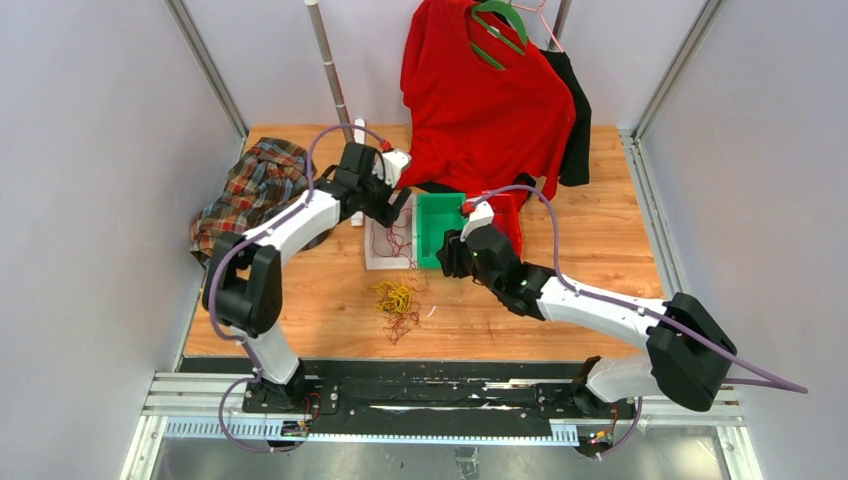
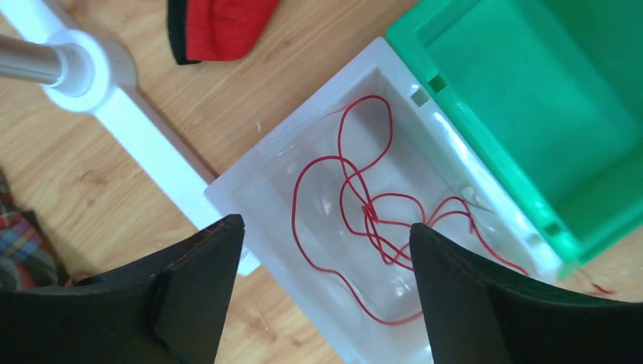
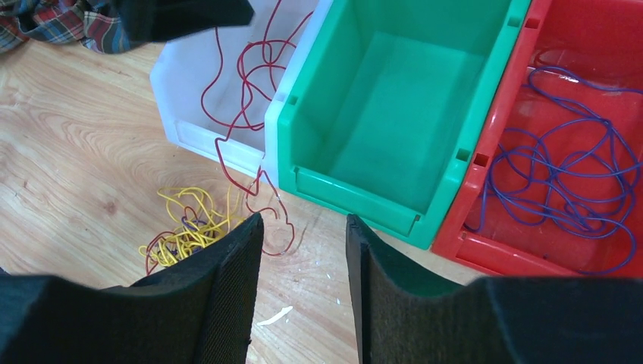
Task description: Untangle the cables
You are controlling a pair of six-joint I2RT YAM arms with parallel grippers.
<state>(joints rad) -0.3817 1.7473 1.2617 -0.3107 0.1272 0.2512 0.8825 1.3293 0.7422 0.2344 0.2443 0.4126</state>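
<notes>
A tangle of yellow cable (image 1: 396,298) with red and purple strands lies on the wooden table; it also shows in the right wrist view (image 3: 189,224). A red cable (image 2: 364,205) lies looped in the white bin (image 2: 227,182) and trails over its front rim to the table (image 3: 258,182). A purple cable (image 3: 569,174) lies in the red bin (image 3: 531,250). The green bin (image 3: 394,98) is empty. My left gripper (image 2: 326,227) is open and empty above the white bin (image 1: 385,250). My right gripper (image 3: 303,220) is open and empty above the table before the green bin (image 1: 437,228).
A red shirt (image 1: 480,95) on a green hanger and a black garment (image 1: 575,120) hang at the back. A plaid cloth (image 1: 250,190) lies at the left. A metal pole (image 1: 328,60) on a white base (image 2: 144,129) stands behind the white bin.
</notes>
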